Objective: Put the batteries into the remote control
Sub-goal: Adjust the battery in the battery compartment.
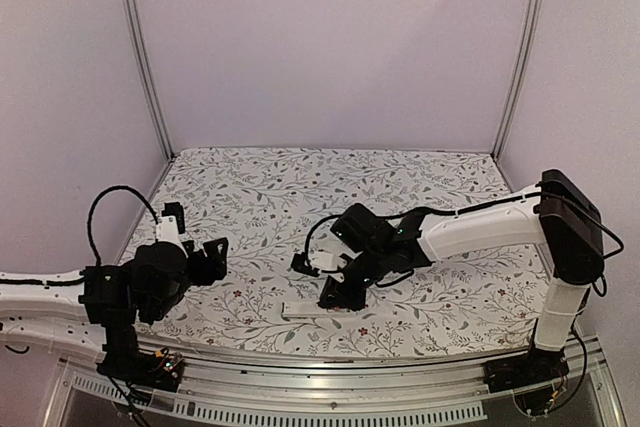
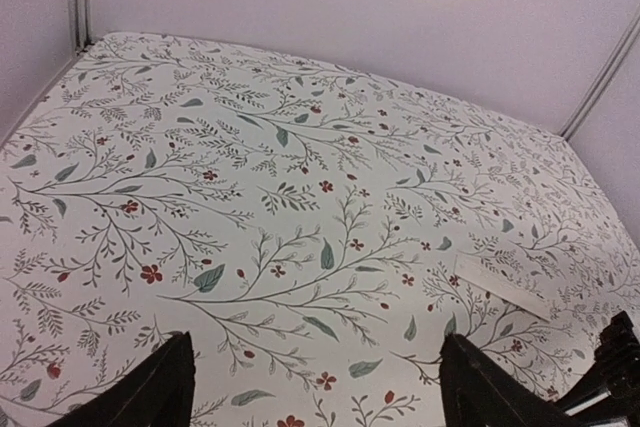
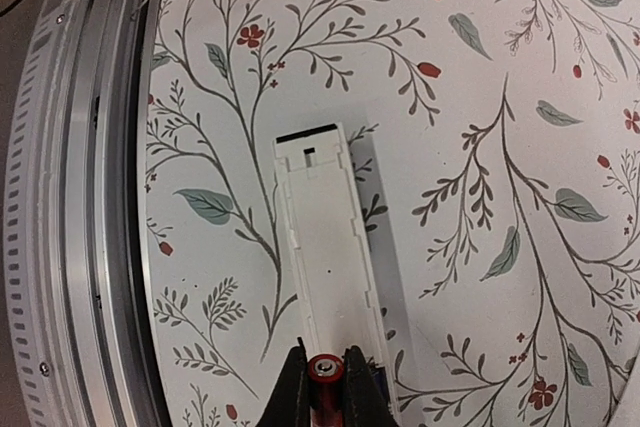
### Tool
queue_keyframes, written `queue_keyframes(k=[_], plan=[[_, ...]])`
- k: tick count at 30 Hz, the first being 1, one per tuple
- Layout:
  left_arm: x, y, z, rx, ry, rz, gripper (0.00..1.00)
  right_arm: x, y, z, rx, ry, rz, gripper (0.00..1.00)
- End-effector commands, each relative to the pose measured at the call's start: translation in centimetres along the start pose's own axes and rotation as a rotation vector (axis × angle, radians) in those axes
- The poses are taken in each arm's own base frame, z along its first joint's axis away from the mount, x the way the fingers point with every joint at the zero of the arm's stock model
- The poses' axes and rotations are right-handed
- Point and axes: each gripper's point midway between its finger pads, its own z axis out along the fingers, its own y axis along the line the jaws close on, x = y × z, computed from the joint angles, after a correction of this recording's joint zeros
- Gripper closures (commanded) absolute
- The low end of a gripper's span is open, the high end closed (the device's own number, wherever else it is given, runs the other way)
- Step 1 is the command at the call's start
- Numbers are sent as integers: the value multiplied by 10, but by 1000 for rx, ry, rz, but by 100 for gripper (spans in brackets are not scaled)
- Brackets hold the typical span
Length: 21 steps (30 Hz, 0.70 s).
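The remote control (image 3: 325,237) is a long white bar lying near the table's front edge with its recessed compartment facing up; it also shows in the top view (image 1: 300,309). My right gripper (image 3: 325,367) is shut on the red battery (image 3: 325,375) and holds it end-on over the near end of the compartment. In the top view the right gripper (image 1: 340,292) is low over the remote's right end. My left gripper (image 2: 315,397) is open and empty above bare cloth, well left of the remote (image 1: 212,259). I cannot pick out the black battery.
A thin white cover plate (image 2: 500,287) lies flat on the floral cloth, beyond and left of the right gripper. The metal rail of the table's front edge (image 3: 80,197) runs close beside the remote. Walls close in the back and both sides.
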Motion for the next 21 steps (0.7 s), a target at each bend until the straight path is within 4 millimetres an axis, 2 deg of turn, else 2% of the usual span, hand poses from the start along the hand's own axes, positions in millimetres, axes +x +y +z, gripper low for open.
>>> queue_keyframes(k=[1,21], plan=[[3,3,5,-11,8,23,16,6,-4,8,12,34,-35,100],[1,-1,12,-3,14,55,16,21,-13,12,51,91,-77,100]])
